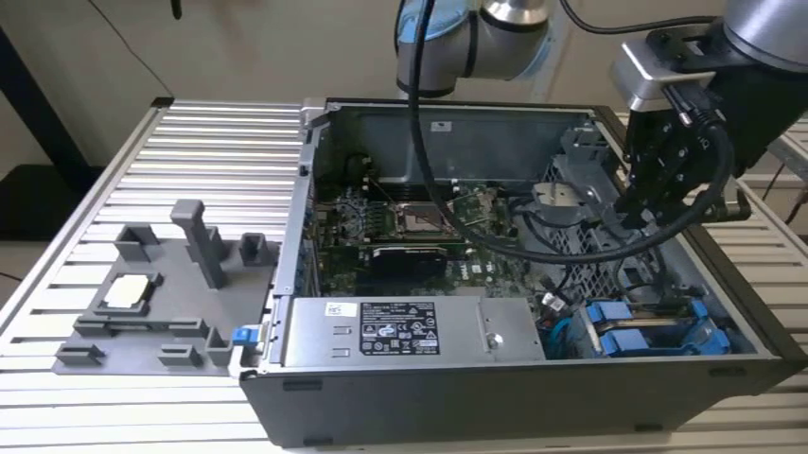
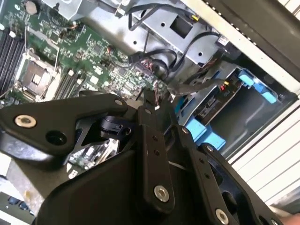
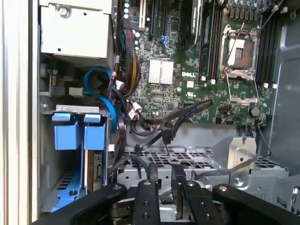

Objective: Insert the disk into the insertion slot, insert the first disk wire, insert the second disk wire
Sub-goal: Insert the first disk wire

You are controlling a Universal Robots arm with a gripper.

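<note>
Over the perforated top of the cage (image 3: 187, 158), the tool (image 3: 164, 172) hangs, as the first wrist view shows. It is part open; whether it has anything in its grip, I cannot tell. In the exterior view it stands within the open case (image 1: 378, 397), toward that view's right. A black wire (image 3: 187, 113) comes across from the board (image 3: 183, 93) and ends just beside the tool; whether it touches the tool or only lies near it, I cannot say. That closeness suggests the work now concerns the wires rather than the disk (a judgement, not a sighting).

Further out, the disk (image 3: 95, 138) stands on edge in the slot (image 3: 78, 109). Its blue front is level with that of the neighbouring blue unit (image 3: 65, 131), and the two sit side by side at the case wall. I take the disk to be the one nearer the board, since a drive's edge shows behind its front while the neighbour looks hollow. Seated this deep, its end seems to face the loose wire, which is likely why the wire lies toward this corner. A blue cable (image 3: 113, 105) loops from beside the silver box (image 3: 75, 33) down toward the same corner.

Beyond the case, in the exterior view, a grey fixture (image 1: 165, 284) with a small chip (image 1: 129, 291) sits on the ribbed worktop (image 1: 202, 142). It is well apart from the tool and seems to play no part here.
</note>
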